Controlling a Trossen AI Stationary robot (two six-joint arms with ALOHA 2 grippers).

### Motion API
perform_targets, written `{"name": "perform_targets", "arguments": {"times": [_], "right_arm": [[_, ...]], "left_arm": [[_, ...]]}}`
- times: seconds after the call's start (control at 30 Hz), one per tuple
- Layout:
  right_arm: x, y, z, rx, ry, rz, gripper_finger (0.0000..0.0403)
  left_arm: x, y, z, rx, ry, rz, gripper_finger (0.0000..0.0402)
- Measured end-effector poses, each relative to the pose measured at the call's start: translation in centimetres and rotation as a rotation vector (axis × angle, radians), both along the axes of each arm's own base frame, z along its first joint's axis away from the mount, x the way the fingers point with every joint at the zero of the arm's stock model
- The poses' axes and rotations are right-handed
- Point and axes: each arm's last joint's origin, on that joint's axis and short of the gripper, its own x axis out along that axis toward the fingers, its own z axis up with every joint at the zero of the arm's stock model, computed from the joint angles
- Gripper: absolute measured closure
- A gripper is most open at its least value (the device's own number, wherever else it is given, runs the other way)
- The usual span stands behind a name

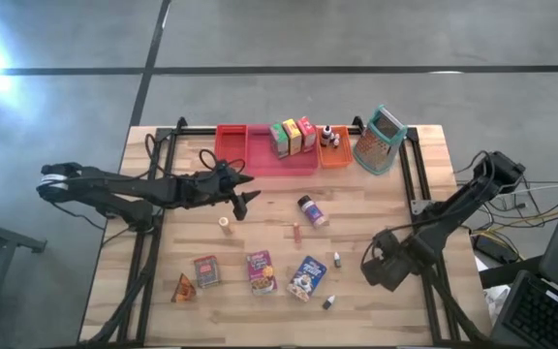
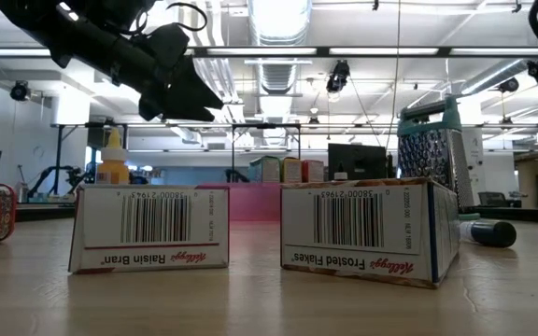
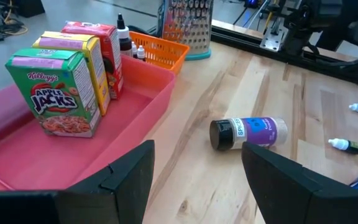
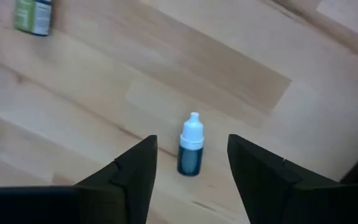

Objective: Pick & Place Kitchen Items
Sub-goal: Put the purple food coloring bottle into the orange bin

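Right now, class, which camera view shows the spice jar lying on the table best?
The left wrist view: the spice jar lies on its side, dark cap and purple label clear. The high view shows it small below the orange bin. The low view shows it partly hidden behind a box, and the right wrist view does not show it.

arms: 2, dark, slim jointed links | left arm [image 1: 134, 186]: black, loose black cables looped near wrist, pale grey cap at base end | right arm [image 1: 444, 218]: black, bulky rounded joints, cables trailing at base | fingers [image 3: 129, 171]: matte black, flat, angular, wedge-shaped on both wrists
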Motion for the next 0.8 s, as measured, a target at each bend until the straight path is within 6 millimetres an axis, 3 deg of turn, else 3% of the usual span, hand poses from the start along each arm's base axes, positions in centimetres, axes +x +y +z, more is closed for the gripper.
{"name": "perform_targets", "arguments": {"times": [0.33, 0.8], "right_arm": [[0.9, 0.8, -2.2, -0.013, 0.076, 0.033, 0.0236], [1.6, 1.4, -4.7, -0.022, 0.148, 0.034, 0.0230]], "left_arm": [[-0.2, 0.0, -0.5, -0.012, 0.010, 0.004, 0.0154], [-0.2, 0.0, -0.5, -0.013, 0.009, 0.004, 0.0154]]}}
